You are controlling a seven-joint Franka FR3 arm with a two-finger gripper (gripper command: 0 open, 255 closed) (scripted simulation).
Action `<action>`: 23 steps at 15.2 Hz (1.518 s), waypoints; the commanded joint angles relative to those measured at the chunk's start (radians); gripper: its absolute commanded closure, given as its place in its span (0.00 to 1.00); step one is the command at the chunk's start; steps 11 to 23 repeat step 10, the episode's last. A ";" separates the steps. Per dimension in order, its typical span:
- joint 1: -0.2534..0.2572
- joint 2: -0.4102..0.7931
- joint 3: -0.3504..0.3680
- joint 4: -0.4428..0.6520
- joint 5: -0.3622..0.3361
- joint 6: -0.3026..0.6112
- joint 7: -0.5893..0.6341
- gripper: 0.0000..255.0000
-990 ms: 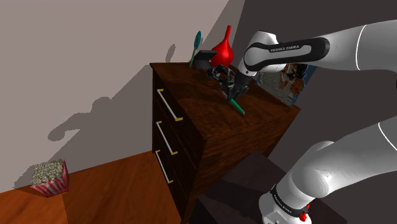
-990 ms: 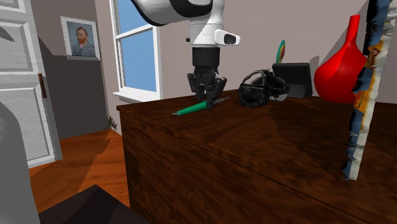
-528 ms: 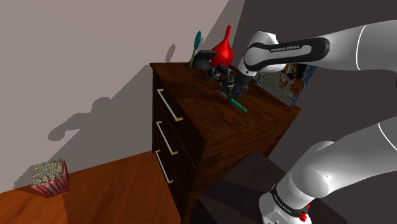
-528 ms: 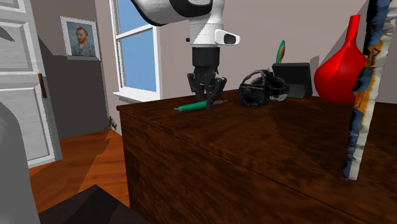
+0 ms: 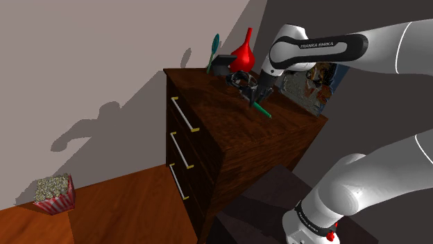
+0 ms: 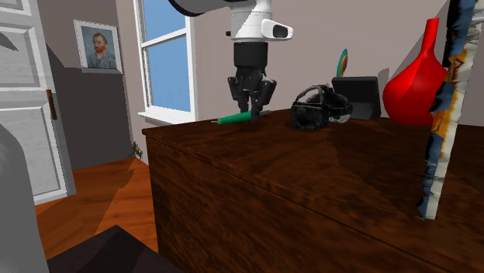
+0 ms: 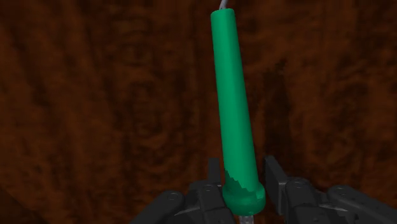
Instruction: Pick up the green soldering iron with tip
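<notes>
Since the black fingers are clamped on the thick, collared end of the green soldering iron (image 7: pixel 234 114), its long handle is left projecting well away from the gripper (image 7: pixel 245 186). A pale grey stub is seen at the far end (tip or cord, it cannot be told). An end grip like this is judged to leave the iron lever-heavy, so some droop may be expected.

At the upper middle of the second exterior view, the iron is carried roughly level and appears to be just clear of the dark wooden dresser (image 6: pixel 310 178), near its back edge. The arm is hung straight down over it, presumably so the fingers could straddle the handle from above.

A black VR headset (image 6: pixel 314 108) and a red vase (image 6: pixel 411 85) stand to the right of centre, apart from the iron, so the lift is judged unobstructed.
</notes>
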 commanded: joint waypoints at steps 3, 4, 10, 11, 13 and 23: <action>0.000 -0.007 0.002 0.049 -0.001 -0.056 0.004 1.00; 0.000 -0.009 0.003 0.061 -0.002 -0.070 0.006 1.00; 0.001 -0.015 0.005 0.112 -0.003 -0.126 0.010 1.00; 0.001 -0.015 0.005 0.112 -0.003 -0.126 0.010 1.00; 0.001 -0.015 0.005 0.112 -0.003 -0.126 0.010 1.00; 0.001 -0.015 0.005 0.112 -0.003 -0.126 0.010 1.00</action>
